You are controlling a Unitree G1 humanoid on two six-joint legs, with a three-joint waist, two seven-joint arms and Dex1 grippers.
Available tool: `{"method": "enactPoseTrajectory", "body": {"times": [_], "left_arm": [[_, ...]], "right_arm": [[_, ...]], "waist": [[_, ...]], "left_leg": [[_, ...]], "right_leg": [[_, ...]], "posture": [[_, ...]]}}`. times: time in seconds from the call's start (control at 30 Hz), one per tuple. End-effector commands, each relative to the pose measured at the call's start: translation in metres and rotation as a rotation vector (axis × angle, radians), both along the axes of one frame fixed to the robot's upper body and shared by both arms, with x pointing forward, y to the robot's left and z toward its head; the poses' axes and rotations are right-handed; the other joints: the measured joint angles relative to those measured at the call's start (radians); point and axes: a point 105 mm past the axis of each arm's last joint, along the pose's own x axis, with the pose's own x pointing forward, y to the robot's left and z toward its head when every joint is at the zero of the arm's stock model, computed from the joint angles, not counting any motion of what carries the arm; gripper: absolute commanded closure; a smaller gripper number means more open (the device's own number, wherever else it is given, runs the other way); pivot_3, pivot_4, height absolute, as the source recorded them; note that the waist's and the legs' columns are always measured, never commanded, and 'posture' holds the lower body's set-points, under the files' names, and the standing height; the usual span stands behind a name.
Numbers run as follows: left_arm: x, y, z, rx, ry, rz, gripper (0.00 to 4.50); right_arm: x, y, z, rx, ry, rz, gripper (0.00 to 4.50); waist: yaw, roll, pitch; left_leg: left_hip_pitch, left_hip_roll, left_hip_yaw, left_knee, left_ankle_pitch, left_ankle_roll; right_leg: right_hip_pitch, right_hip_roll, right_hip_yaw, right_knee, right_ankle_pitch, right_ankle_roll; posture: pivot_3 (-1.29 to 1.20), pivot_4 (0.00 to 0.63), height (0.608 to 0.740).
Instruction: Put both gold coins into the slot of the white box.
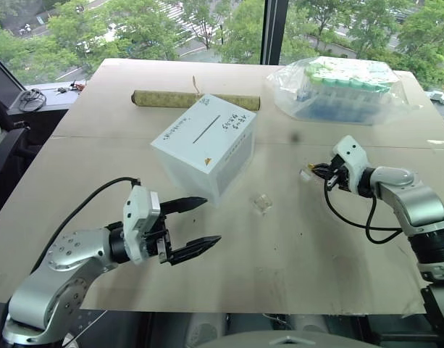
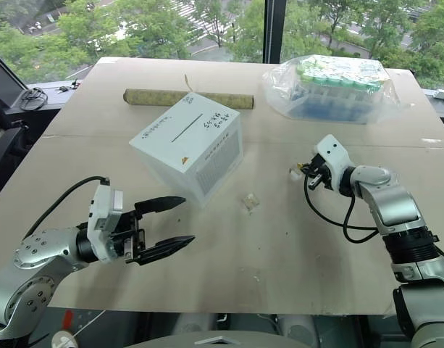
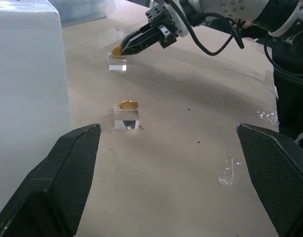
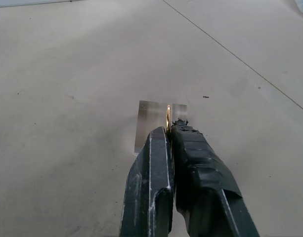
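So the right tool [image 3: 122, 50] is clamped tight on one gold coin [image 3: 116, 50], pinching it edge-on right over a little clear block [image 3: 116, 63] on the counter [image 1: 316, 254]. The other coin [image 3: 128, 104] sits flat on a second clear block [image 3: 126, 119], just beside the white box [image 1: 203, 148]. The slot [image 1: 207, 129] on top of the box has nothing in it. The left tool [image 1: 195, 226] hangs wide open near the box's front corner, gripping nothing.
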Motion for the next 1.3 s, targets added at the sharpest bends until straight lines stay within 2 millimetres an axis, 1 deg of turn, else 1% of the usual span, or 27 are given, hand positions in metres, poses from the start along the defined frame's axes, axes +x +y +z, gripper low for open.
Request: {"method": "enactPoseTrajectory", "body": {"times": [0.03, 0.17, 0.23, 0.3, 0.4, 0.47, 0.5, 0.57, 0.6, 0.67, 0.73, 0.83, 0.97, 1.0, 1.03, 1.07, 1.3], "left_arm": [[-0.003, -0.003, 0.020, -0.063, -0.039, -0.016, 0.00], [-0.002, -0.006, 0.034, -0.108, -0.019, -0.030, 0.00], [-0.001, -0.008, 0.046, -0.153, 0.002, -0.041, 0.00], [-0.001, -0.010, 0.060, -0.187, 0.025, -0.070, 0.00], [-0.003, -0.015, 0.078, -0.216, 0.063, -0.146, 0.00], [0.003, -0.019, 0.089, -0.232, 0.059, -0.150, 0.00], [0.006, -0.025, 0.095, -0.244, 0.056, -0.168, 0.00], [0.009, -0.036, 0.103, -0.255, 0.053, -0.216, 0.00], [0.013, -0.040, 0.107, -0.273, 0.049, -0.226, 0.26], [0.017, -0.046, 0.112, -0.284, 0.041, -0.248, 0.82], [0.020, -0.052, 0.112, -0.267, 0.029, -0.270, 1.74], [0.022, -0.058, 0.111, -0.261, 0.032, -0.311, 1.74], [0.022, -0.063, 0.108, -0.246, 0.029, -0.360, 1.74], [0.023, -0.064, 0.108, -0.244, 0.027, -0.368, 2.28], [0.024, -0.066, 0.107, -0.241, 0.024, -0.372, 2.62], [0.025, -0.067, 0.106, -0.237, 0.021, -0.375, 3.06], [0.029, -0.069, 0.106, -0.241, 0.013, -0.380, 3.06]], "right_arm": [[0.001, 0.004, 0.024, 0.026, -0.072, 0.029, 4.45], [-0.003, 0.005, 0.042, 0.077, -0.110, 0.047, 4.45], [-0.009, 0.006, 0.057, 0.141, -0.128, 0.067, 4.45], [-0.022, 0.008, 0.074, 0.197, -0.149, 0.114, 4.45], [-0.049, 0.015, 0.097, 0.284, -0.150, 0.207, 4.45], [-0.068, 0.021, 0.109, 0.319, -0.134, 0.274, 4.45], [-0.083, 0.030, 0.117, 0.337, -0.129, 0.333, 4.45], [-0.108, 0.048, 0.126, 0.354, -0.118, 0.440, 4.45], [-0.117, 0.057, 0.129, 0.359, -0.118, 0.481, 4.48], [-0.126, 0.070, 0.133, 0.370, -0.119, 0.525, 4.50], [-0.133, 0.080, 0.135, 0.371, -0.124, 0.561, 4.50], [-0.137, 0.091, 0.140, 0.386, -0.132, 0.591, 4.50], [-0.138, 0.098, 0.142, 0.385, -0.138, 0.608, 4.50], [-0.138, 0.099, 0.142, 0.381, -0.139, 0.611, 4.50], [-0.139, 0.100, 0.142, 0.378, -0.140, 0.614, 4.50], [-0.139, 0.101, 0.142, 0.378, -0.141, 0.616, 4.50], [-0.140, 0.103, 0.146, 0.384, -0.150, 0.634, 4.50]], "waist": [[0.000, 0.000, 0.000], [0.001, 0.000, 0.000], [0.001, 0.000, 0.000], [0.002, 0.000, 0.000], [0.003, 0.000, 0.000], [0.002, 0.000, 0.000], [0.001, 0.000, 0.000], [0.001, 0.000, 0.000], [0.000, 0.000, 0.000], [-0.003, -0.001, 0.000], [-0.006, -0.001, 0.000], [-0.006, -0.001, 0.000], [-0.004, -0.001, 0.000], [-0.003, -0.001, 0.000], [-0.001, -0.001, 0.000], [0.000, -0.001, 0.000], [0.000, -0.001, 0.000]], "left_leg": [[0.000, 0.000, 0.000, 0.000, 0.000, 0.000], [0.000, 0.001, 0.000, 0.000, 0.000, 0.000], [0.000, 0.001, 0.000, 0.000, 0.000, 0.000], [0.000, 0.001, -0.001, 0.000, 0.000, 0.000], [0.000, 0.001, -0.002, 0.001, 0.000, 0.000], [0.000, 0.001, -0.003, 0.001, 0.000, 0.000], [0.001, 0.001, -0.002, 0.001, 0.000, 0.000], [0.001, 0.000, -0.002, 0.001, 0.000, 0.000], [0.001, 0.000, -0.003, 0.001, 0.000, 0.000], [0.002, 0.000, -0.002, 0.001, 0.000, 0.000], [0.002, 0.000, -0.002, 0.002, 0.000, 0.000], [0.002, 0.000, -0.002, 0.002, 0.001, -0.001], [0.002, -0.001, -0.002, 0.002, 0.001, -0.001], [0.002, -0.001, -0.002, 0.002, 0.001, -0.001], [0.001, -0.001, -0.002, 0.002, 0.001, -0.001], [0.001, -0.001, -0.002, 0.002, 0.001, -0.001], [0.001, -0.001, -0.002, 0.002, 0.001, -0.001]], "right_leg": [[0.000, 0.000, 0.000, 0.000, 0.000, 0.000], [0.000, 0.000, 0.000, 0.001, 0.000, 0.000], [0.000, 0.000, 0.000, 0.001, 0.000, 0.000], [0.000, 0.000, 0.000, 0.002, 0.000, 0.000], [0.000, 0.000, -0.001, 0.003, 0.000, 0.000], [0.000, 0.000, -0.001, 0.003, 0.000, 0.000], [0.000, 0.000, -0.001, 0.003, 0.000, 0.000], [0.000, 0.000, -0.001, 0.004, 0.000, 0.000], [0.001, 0.000, -0.001, 0.005, 0.000, 0.000], [0.001, 0.001, 0.000, 0.006, 0.000, 0.000], [0.001, 0.002, 0.000, 0.007, 0.000, 0.000], [0.000, 0.002, 0.000, 0.007, 0.000, 0.000], [0.000, 0.002, 0.001, 0.007, 0.000, 0.000], [0.000, 0.002, 0.001, 0.007, 0.000, 0.000], [0.000, 0.002, 0.000, 0.006, 0.000, 0.000], [0.000, 0.002, 0.001, 0.006, 0.000, 0.000], [0.000, 0.001, 0.000, 0.006, 0.000, 0.000]], "posture": [[0.00, 0.150, 0.740], [0.00, 0.150, 0.740], [0.00, 0.150, 0.740], [0.00, 0.150, 0.740], [0.00, 0.150, 0.740], [0.00, 0.150, 0.740], [0.00, 0.150, 0.740], [0.00, 0.150, 0.740], [0.00, 0.150, 0.740], [0.00, 0.150, 0.740], [0.00, 0.150, 0.740], [0.00, 0.150, 0.740], [0.00, 0.150, 0.740], [0.00, 0.150, 0.740], [0.00, 0.150, 0.740], [0.00, 0.150, 0.740], [0.00, 0.150, 0.740]]}}
